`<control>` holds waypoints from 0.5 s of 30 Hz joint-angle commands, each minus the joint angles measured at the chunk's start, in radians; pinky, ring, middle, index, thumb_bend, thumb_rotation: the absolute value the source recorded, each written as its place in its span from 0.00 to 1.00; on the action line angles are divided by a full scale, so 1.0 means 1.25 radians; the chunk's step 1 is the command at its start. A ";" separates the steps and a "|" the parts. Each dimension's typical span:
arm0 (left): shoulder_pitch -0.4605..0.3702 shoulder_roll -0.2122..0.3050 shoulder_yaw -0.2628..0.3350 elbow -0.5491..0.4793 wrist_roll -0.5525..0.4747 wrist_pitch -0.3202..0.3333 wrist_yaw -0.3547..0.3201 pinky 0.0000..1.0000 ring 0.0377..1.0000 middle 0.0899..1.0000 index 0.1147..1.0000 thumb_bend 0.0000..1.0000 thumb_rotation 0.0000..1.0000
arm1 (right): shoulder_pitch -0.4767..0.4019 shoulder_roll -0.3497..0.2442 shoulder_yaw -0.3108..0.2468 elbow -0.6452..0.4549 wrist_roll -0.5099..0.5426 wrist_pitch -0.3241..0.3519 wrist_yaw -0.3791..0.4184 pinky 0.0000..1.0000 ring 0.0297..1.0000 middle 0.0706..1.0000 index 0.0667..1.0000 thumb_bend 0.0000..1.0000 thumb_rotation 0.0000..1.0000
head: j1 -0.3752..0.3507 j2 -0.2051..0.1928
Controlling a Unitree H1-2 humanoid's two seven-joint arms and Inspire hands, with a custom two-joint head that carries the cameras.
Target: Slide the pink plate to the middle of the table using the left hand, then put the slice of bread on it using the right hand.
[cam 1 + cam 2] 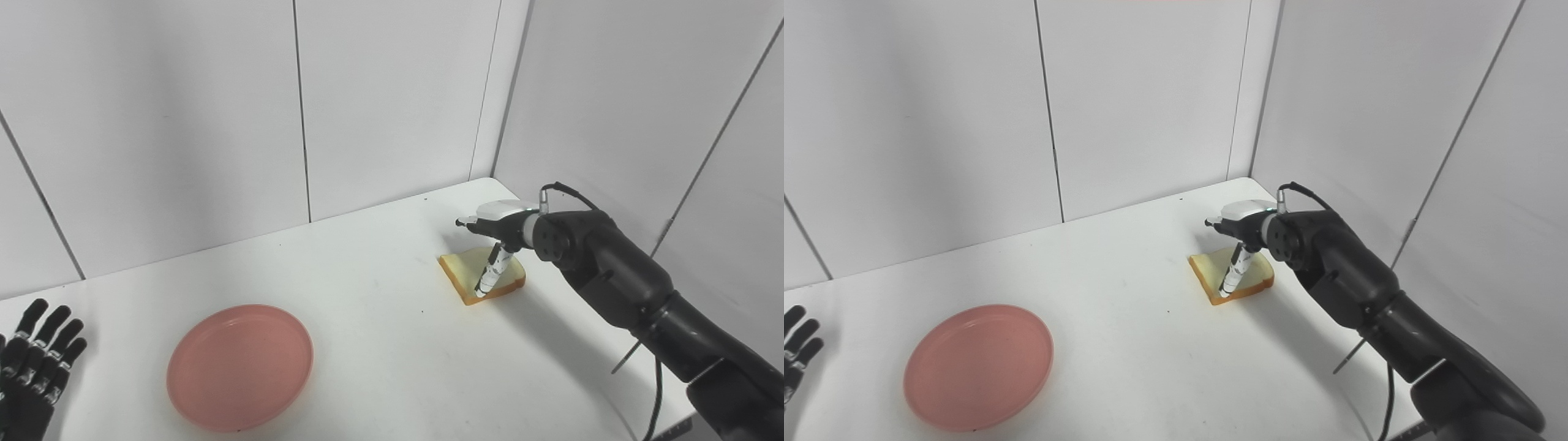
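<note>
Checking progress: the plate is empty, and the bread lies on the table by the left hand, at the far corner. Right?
Not quite: it is the right hand over the bread at the far corner, as the left eye view shows. The plate is indeed empty.

Plate [240,367] left of bread [482,275] (perhaps touched by robot hand [497,236]).

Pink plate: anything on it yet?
Nothing: the plate is bare. The bread lies apart on the table under the right hand. What the plate covers cannot be seen.
</note>
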 commanded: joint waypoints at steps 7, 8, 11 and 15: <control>-0.024 0.010 -0.001 -0.043 -0.005 0.003 -0.002 0.99 0.97 0.97 0.97 0.57 1.00 | -0.046 -0.036 0.032 0.047 -0.039 -0.092 -0.094 1.00 1.00 1.00 1.00 1.00 0.35 | 0.003 0.007; -0.024 0.010 -0.001 -0.045 -0.004 0.002 -0.002 0.99 0.97 0.97 0.97 0.57 1.00 | -0.047 -0.037 0.036 0.052 -0.044 -0.096 -0.098 1.00 1.00 1.00 1.00 1.00 0.35 | 0.003 0.008; -0.023 0.010 -0.001 -0.052 -0.005 0.011 0.001 1.00 0.97 0.97 0.97 0.57 1.00 | -0.053 -0.036 0.043 0.069 -0.050 -0.107 -0.105 1.00 1.00 1.00 1.00 1.00 0.36 | 0.003 0.009; -0.021 0.007 0.002 -0.061 -0.010 0.021 0.006 1.00 0.98 0.98 0.98 0.56 1.00 | -0.063 -0.035 0.050 0.086 -0.049 -0.109 -0.090 0.98 1.00 1.00 1.00 1.00 0.35 | 0.004 0.013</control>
